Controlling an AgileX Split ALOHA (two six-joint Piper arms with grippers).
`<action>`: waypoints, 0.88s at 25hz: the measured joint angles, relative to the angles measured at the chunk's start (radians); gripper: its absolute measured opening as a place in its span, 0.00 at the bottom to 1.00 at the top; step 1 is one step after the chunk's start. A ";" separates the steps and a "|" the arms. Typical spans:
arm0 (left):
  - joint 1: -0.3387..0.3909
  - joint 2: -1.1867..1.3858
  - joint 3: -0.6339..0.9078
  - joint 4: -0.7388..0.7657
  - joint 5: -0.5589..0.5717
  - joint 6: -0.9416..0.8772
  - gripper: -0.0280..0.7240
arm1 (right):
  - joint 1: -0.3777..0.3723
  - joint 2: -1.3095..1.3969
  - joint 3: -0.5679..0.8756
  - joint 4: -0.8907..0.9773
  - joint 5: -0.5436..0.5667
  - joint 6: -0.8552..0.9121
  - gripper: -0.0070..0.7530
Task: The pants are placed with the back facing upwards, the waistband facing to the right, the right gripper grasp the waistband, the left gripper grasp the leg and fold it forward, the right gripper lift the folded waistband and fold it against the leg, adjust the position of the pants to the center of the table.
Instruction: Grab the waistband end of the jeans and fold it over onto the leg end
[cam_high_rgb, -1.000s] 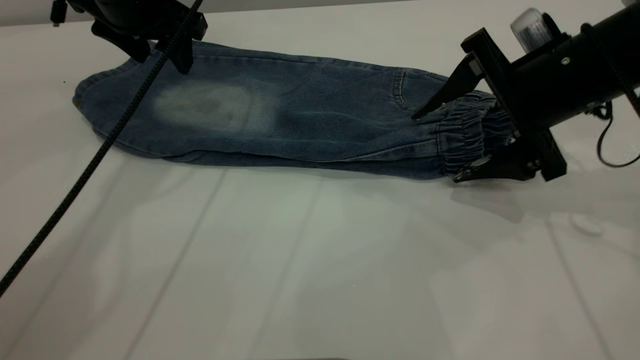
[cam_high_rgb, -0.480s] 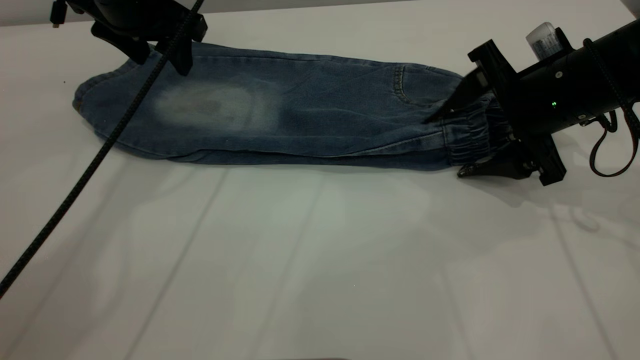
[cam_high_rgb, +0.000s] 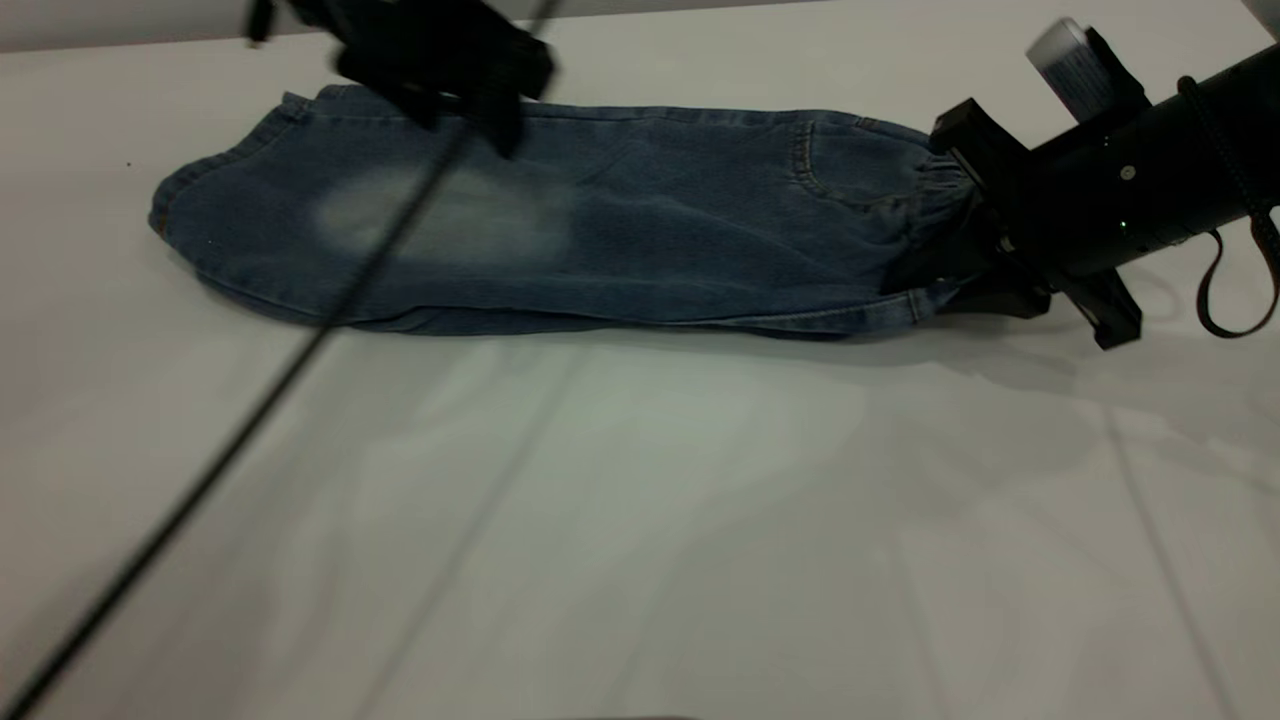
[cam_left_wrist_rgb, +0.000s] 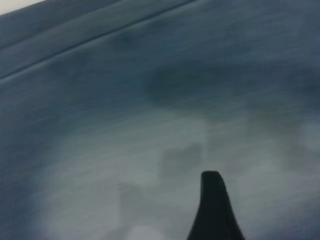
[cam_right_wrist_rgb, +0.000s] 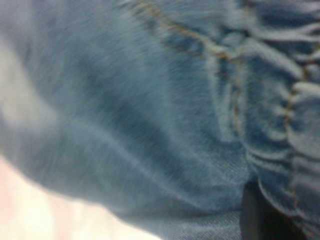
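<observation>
Already the pants (cam_high_rgb: 600, 240) lie folded lengthwise across the frame's upper half, the right gripper (cam_high_rgb: 950, 275) clamping the waistband (cam_high_rgb: 935, 180); the left gripper (cam_high_rgb: 450, 60) hovers, jaws unreadable, crosswise fold remaining.

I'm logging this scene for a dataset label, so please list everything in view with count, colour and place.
pants: one, faded blue denim with a pale patch, folded lengthwise, lying across the far part of the table.
waistband: one, darker gathered denim, at the pants' right end.
table: one, white to pale grey, under everything.
cable: one, black, hanging diagonally in front of the pants at left.
left gripper: one, plain black, over the pants' far edge near the pale patch.
right gripper: one, black with a whitish cylinder, at the waistband, fingers closed on it.
</observation>
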 joint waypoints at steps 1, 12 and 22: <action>-0.025 0.014 0.000 -0.013 -0.003 0.015 0.65 | 0.000 -0.008 0.000 -0.001 0.014 -0.029 0.08; -0.204 0.139 -0.002 -0.141 -0.055 0.130 0.65 | 0.000 -0.228 0.003 -0.056 0.049 -0.175 0.08; -0.273 0.139 -0.012 -0.347 -0.053 0.278 0.65 | -0.002 -0.377 0.010 -0.240 0.044 -0.200 0.08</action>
